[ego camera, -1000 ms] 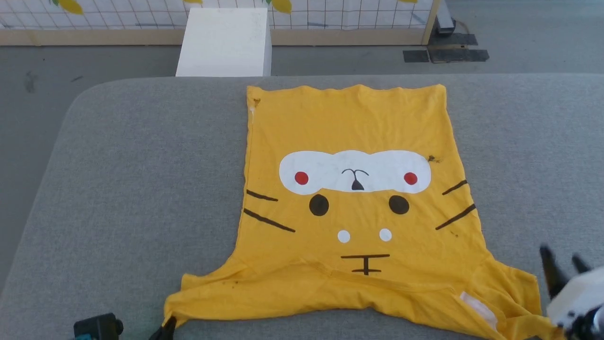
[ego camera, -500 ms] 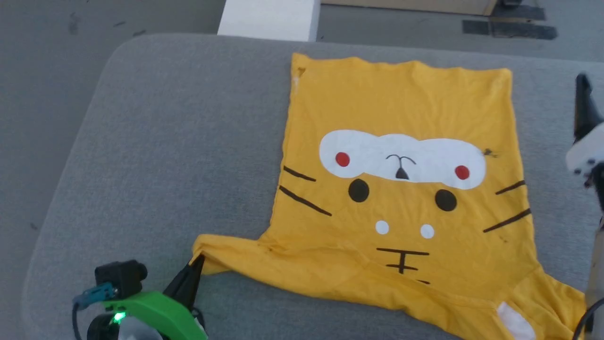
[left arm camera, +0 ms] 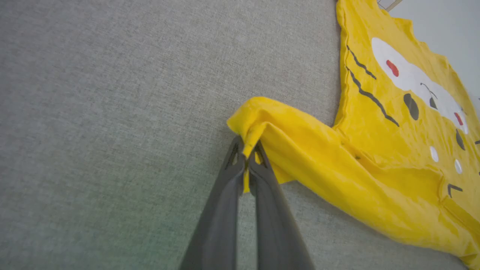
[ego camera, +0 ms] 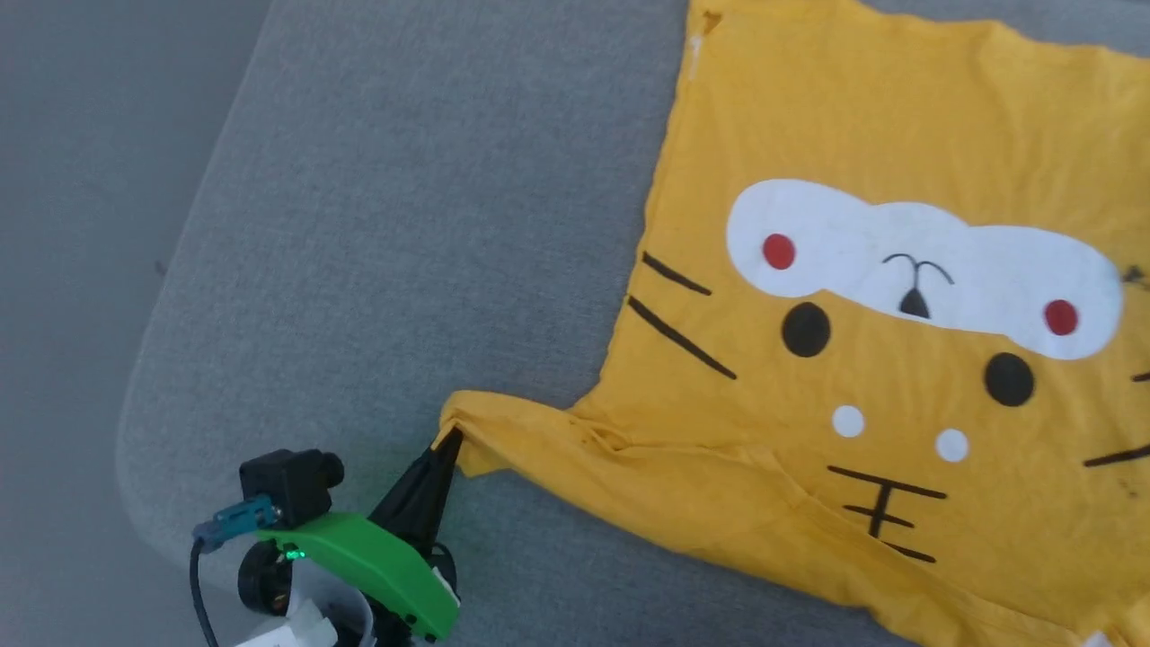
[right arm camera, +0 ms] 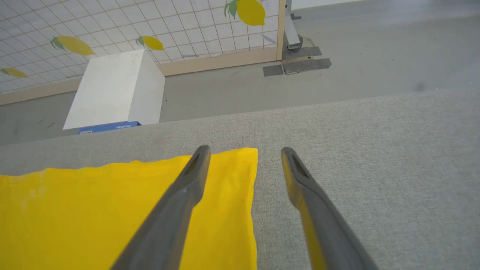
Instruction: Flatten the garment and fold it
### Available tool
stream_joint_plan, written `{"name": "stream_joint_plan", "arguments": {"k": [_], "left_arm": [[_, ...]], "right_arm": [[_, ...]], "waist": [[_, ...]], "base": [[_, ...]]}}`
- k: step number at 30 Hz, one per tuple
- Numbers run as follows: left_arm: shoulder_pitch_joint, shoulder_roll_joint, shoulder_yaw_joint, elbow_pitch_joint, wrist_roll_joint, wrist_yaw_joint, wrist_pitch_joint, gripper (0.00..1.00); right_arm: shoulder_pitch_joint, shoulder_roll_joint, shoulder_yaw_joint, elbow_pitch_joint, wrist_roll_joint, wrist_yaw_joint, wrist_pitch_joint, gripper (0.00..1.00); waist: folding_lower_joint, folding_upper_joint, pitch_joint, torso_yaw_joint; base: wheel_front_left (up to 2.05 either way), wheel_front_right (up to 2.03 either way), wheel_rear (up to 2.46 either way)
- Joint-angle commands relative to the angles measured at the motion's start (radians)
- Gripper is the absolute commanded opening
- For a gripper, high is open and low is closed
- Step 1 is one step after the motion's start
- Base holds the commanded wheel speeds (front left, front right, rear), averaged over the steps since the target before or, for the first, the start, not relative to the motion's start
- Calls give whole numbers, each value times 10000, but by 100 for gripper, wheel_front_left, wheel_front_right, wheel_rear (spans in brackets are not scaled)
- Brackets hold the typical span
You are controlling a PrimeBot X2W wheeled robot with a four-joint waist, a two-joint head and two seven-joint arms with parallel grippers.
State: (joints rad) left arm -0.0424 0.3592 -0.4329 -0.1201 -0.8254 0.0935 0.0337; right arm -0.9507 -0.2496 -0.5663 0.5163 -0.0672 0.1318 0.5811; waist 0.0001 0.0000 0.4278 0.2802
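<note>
Cloth of the garment (ego camera: 898, 359), a mustard-yellow T-shirt, is spread print side up on the grey fabric-covered table (ego camera: 359, 225), well in from the rounded near-left corner. The body panel is seen lying largely smooth, so flattening is judged to be mostly done. Creases remain across the shoulder band at the near end, and the sleeve (ego camera: 512, 431) on the robot's left is drawn out into a bunched point instead of lying flat. No fold can be seen yet, so the whole of the folding is judged to be left.

The long axis of the shirt runs from the near edge of the table towards the far edge, slanted a little in the head view. The hem is turned away from the robot, and the shoulders and sleeves are turned towards it.

The tip of that sleeve is pinched between the clenched fingers of the left gripper (left arm camera: 245, 153), low over the table. The right gripper (right arm camera: 243, 150) is held at the far right hem corner (right arm camera: 240, 161) with its jaws spread wide and nothing grasped, one finger over the yellow cloth and the other over bare grey fabric. Whether the cloth is touched there cannot be told.

Beyond the table, a white box (right arm camera: 112, 90) and a gridded screen (right arm camera: 168, 22) are seen on the grey floor (right arm camera: 375, 37)
</note>
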Motion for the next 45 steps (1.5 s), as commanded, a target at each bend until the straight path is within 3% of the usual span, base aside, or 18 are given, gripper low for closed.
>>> {"name": "stream_joint_plan", "arguments": {"k": [1,11,12,14,15,16,21,29,34,39,45], "left_arm": [[-221,-73,-14,58,99,-85,-87,0],[-438,-305,-169,423,43,-375,-339,0],[-456,-313,-177,458,39,-397,-354,0],[-482,-314,-173,505,30,-420,-377,0],[-494,-307,-164,537,23,-430,-389,0],[-503,-297,-154,563,17,-436,-394,0],[-517,-273,-111,666,9,-405,-443,0],[-289,-46,-18,879,47,-238,-433,0],[185,263,108,768,-2,27,-274,0],[680,501,186,535,-69,283,-111,0],[1155,742,287,198,-139,527,22,0]], "right_arm": [[-262,-109,-204,-15,-313,-11,527,100],[-621,93,-1194,-1836,-1935,-11,3905,100],[-592,125,-1191,-2043,-1980,-11,4097,59],[-508,141,-1164,-2343,-2051,-11,4335,30],[-453,145,-1154,-2505,-2042,-11,4441,6],[-411,144,-1164,-2641,-2021,-11,4464,0],[44,45,-884,-3062,-1566,-11,3822,0],[2394,-576,382,-3261,-171,-11,-123,0],[4444,-284,393,-3601,450,-11,-1990,0],[6458,547,-216,-4286,886,-11,-2390,0],[8395,1519,-1071,-4972,1256,-11,-1411,0]], "waist": [[-1,0,1097,1027],[-1,0,1816,1329],[-1,0,1852,1329],[-1,0,1895,1318],[-1,0,1908,1307],[-1,0,1911,1293],[-1,0,1719,1082],[-1,0,144,357],[-1,0,-1073,-383],[-1,0,-1897,-997],[-1,0,-2397,-1679]], "base": [[0,0,0],[0,0,0],[0,0,0],[0,0,0],[0,0,0],[0,0,0],[0,0,0],[0,0,0],[0,0,0],[0,0,0],[0,0,0]]}}
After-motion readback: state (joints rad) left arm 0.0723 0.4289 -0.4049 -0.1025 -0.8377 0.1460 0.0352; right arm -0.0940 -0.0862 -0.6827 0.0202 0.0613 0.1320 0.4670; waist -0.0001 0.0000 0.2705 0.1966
